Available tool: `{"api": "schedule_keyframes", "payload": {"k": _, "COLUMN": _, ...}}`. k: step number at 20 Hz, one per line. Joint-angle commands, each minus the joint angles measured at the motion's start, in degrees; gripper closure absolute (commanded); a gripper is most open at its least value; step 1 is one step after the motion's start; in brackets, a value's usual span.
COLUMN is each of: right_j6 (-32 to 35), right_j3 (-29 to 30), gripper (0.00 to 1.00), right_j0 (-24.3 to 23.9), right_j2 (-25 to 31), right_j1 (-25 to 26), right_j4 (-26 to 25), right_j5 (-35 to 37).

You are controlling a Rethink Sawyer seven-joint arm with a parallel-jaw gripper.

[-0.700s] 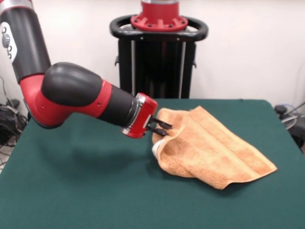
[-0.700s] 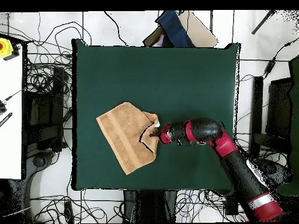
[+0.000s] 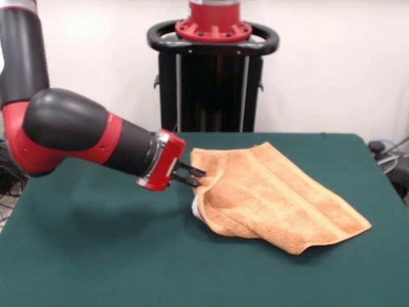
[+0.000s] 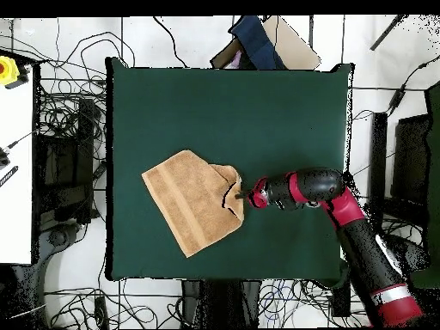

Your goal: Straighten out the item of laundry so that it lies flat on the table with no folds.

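The orange-tan towel (image 3: 275, 198) lies folded on the dark green table (image 3: 96, 256), right of centre in the front view. Its left edge is lifted and doubled over, with a bit of white tag showing under the fold. My gripper (image 3: 197, 177) is shut on that lifted left edge of the towel and holds it a little above the table. In the overhead view the towel (image 4: 191, 206) lies left of centre, and the gripper (image 4: 240, 192) grips its right-hand edge, with the arm reaching in from the right.
The robot pedestal (image 3: 213, 70) stands behind the table's far edge. In the overhead view, cables and boxes (image 4: 258, 43) lie on the floor around the table (image 4: 284, 112). A white bench (image 4: 15, 163) stands at the left.
The gripper has moved left in the front view, right in the overhead view, pulling the held towel edge with it. The fold has opened out somewhat.
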Motion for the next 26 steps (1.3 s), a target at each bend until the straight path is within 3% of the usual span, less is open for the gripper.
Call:
{"api": "schedule_keyframes", "payload": {"k": 1, "right_j6": -17.52, "right_j3": -16.08, "gripper": 1.00, "right_j0": 2.50, "right_j2": -1.29, "right_j1": 1.51, "right_j4": -1.61, "right_j5": 8.00}}
{"api": "schedule_keyframes", "payload": {"k": 5, "right_j6": -20.92, "right_j3": -19.01, "gripper": 1.00, "right_j0": 3.18, "right_j2": -1.14, "right_j1": 1.80, "right_j4": -2.81, "right_j5": 7.65}}
{"api": "schedule_keyframes", "payload": {"k": 6, "right_j6": -22.27, "right_j3": -19.54, "gripper": 0.00, "right_j0": 3.49, "right_j2": -1.31, "right_j1": 1.70, "right_j4": -2.69, "right_j5": 7.82}}
{"api": "schedule_keyframes", "payload": {"k": 10, "right_j6": -19.88, "right_j3": -17.21, "gripper": 0.00, "right_j0": 2.99, "right_j2": -1.52, "right_j1": -1.05, "right_j4": -3.25, "right_j5": 4.19}}
{"api": "schedule_keyframes", "payload": {"k": 20, "right_j6": -3.76, "right_j3": 1.32, "gripper": 0.00, "right_j0": -1.46, "right_j2": -0.01, "right_j1": -20.54, "right_j4": -5.49, "right_j5": -14.98}}
{"api": "schedule_keyframes", "payload": {"k": 26, "right_j6": 2.86, "right_j3": 9.49, "gripper": 0.00, "right_j0": -1.94, "right_j2": -0.39, "right_j1": -31.13, "right_j4": -2.32, "right_j5": -22.46}}
